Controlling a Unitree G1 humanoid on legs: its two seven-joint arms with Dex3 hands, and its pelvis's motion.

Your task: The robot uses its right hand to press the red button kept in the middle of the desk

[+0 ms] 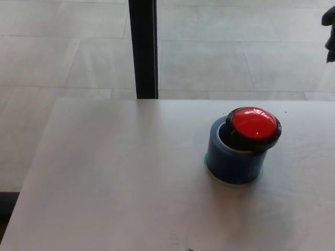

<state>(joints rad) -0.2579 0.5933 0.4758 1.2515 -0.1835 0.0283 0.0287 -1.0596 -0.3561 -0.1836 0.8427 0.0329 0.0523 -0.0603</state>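
Our right hand barely in frame, top right edge; finger state: cannot tell. Button sits below-left of hand, well apart, atop blue base. Left hand unseen.

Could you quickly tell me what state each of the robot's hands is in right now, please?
Left hand: not in view.
Right hand: only a black sliver shows at the picture's right edge, clear of the red button; open or shut cannot be told.

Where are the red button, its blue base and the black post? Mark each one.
red button (254,122), head view, middle of its domed top.
blue base (230,162), head view, front wall.
black post (143,49), head view, mid-shaft.
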